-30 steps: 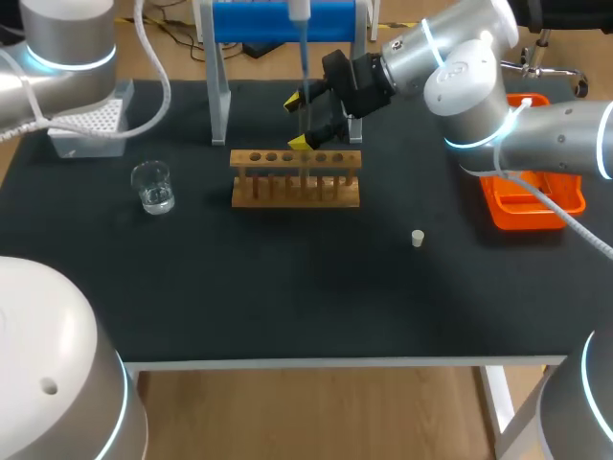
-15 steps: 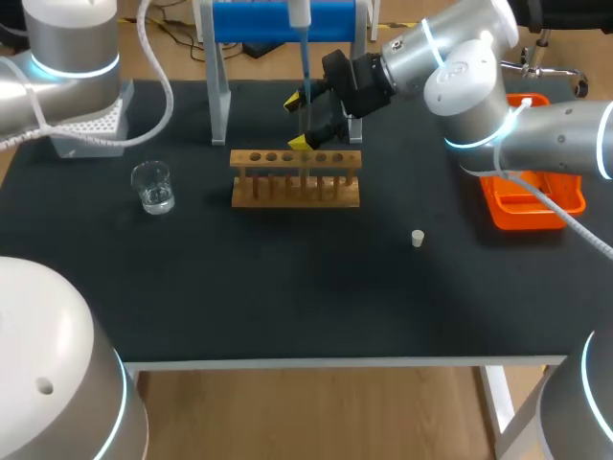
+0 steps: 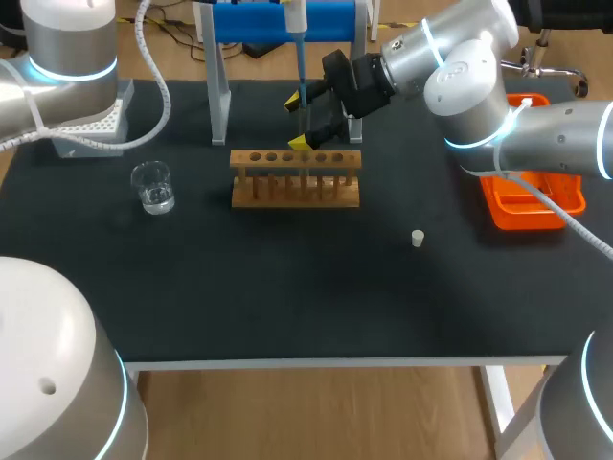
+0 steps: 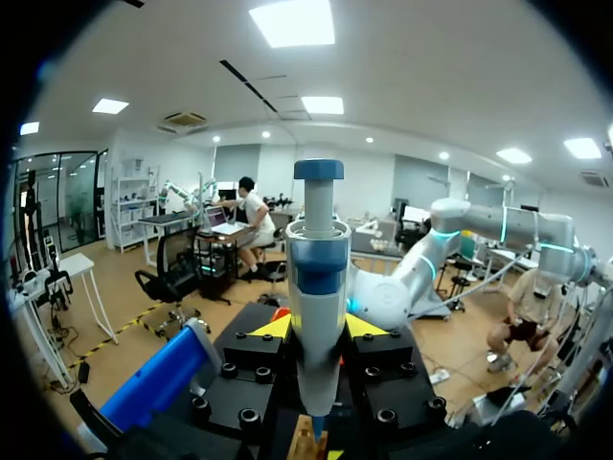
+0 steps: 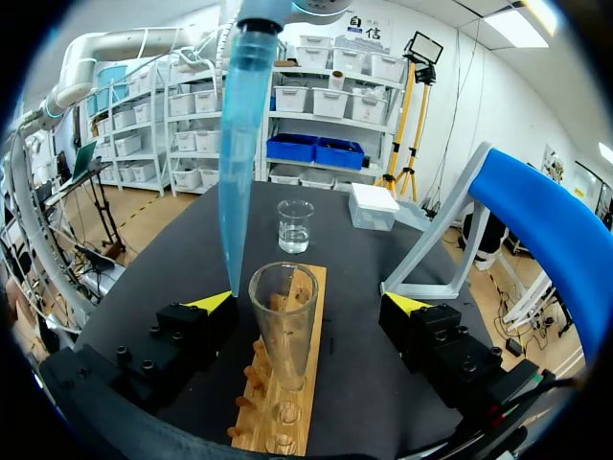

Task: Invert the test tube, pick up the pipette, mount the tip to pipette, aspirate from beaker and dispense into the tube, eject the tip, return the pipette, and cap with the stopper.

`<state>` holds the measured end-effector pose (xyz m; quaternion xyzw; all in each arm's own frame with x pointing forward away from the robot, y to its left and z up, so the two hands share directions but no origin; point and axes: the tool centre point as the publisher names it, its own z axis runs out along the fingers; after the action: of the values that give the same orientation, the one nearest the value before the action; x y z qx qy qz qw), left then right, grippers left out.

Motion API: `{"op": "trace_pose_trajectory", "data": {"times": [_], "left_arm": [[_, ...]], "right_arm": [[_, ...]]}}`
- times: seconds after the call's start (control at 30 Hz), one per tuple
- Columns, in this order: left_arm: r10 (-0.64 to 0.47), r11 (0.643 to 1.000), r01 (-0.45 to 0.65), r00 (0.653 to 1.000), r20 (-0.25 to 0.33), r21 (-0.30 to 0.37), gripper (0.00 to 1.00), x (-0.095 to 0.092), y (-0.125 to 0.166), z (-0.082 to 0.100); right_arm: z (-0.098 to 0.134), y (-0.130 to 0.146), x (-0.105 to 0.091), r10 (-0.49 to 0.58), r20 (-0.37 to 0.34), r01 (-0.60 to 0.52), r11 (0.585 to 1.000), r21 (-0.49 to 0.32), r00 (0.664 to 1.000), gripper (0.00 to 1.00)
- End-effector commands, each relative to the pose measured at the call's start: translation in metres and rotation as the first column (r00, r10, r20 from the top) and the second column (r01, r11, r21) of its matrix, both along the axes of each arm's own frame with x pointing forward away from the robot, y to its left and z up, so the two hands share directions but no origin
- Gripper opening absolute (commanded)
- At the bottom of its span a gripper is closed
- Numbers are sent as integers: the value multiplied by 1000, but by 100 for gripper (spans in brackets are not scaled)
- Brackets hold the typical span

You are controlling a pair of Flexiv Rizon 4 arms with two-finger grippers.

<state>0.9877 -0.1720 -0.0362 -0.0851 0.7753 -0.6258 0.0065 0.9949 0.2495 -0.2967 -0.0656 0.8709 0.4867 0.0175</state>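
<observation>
The pipette (image 4: 317, 287) stands upright between my left gripper's (image 4: 316, 331) fingers, which are shut on its body. In the head view the pipette (image 3: 298, 19) hangs over the wooden rack (image 3: 295, 178), its blue tip (image 3: 303, 77) pointing down; the left gripper itself is out of that view. My right gripper (image 3: 298, 122) is open at the rack's back edge. In the right wrist view a clear test tube (image 5: 283, 321) stands mouth-up in the rack (image 5: 278, 402), between the wide-open fingers of the right gripper (image 5: 306, 305) and untouched. The blue tip (image 5: 239, 144) ends just beside the tube's mouth.
The beaker (image 3: 152, 186) with a little water stands left of the rack. A white stopper (image 3: 418, 238) lies to the rack's right. A tip box (image 3: 91, 120) sits at the back left, a blue pipette stand (image 3: 287, 21) behind the rack, an orange tray (image 3: 532, 199) at the right.
The pipette has shifted slightly to the left above the rack. The right arm and the tube have kept still.
</observation>
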Motion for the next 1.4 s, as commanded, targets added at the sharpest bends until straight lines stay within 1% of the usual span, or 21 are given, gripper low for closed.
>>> {"op": "trace_pose_trajectory", "data": {"times": [0.03, 0.43, 0.73, 1.07, 1.23, 1.4], "left_arm": [[6, 1000, -6, 1000, -3, 11, 0, 0, 1, 1], [23, 999, -23, 1000, 3, 33, 0, 4, 4, 1], [31, 998, -32, 999, 20, 48, 0, 2, 6, 15], [23, 999, -24, 999, 48, 36, 0, 0, -1, 26], [12, 999, -14, 999, 53, 29, 0, 3, -6, 27], [7, 1000, -7, 999, 49, 17, 0, 6, -8, 23]], "right_arm": [[1, -1, 1, 3, -2, -3, 1000, -3, 1000, 100], [1, -1, 1, 3, -2, -3, 1000, -3, 1000, 100], [1, -1, 1, 3, -2, -3, 1000, -3, 1000, 100], [1, -1, 1, 3, -2, -3, 1000, -3, 1000, 100], [1, -1, 1, 3, -2, -3, 1000, -3, 1000, 100], [1, -1, 1, 3, -2, -3, 1000, -3, 1000, 100]]}}
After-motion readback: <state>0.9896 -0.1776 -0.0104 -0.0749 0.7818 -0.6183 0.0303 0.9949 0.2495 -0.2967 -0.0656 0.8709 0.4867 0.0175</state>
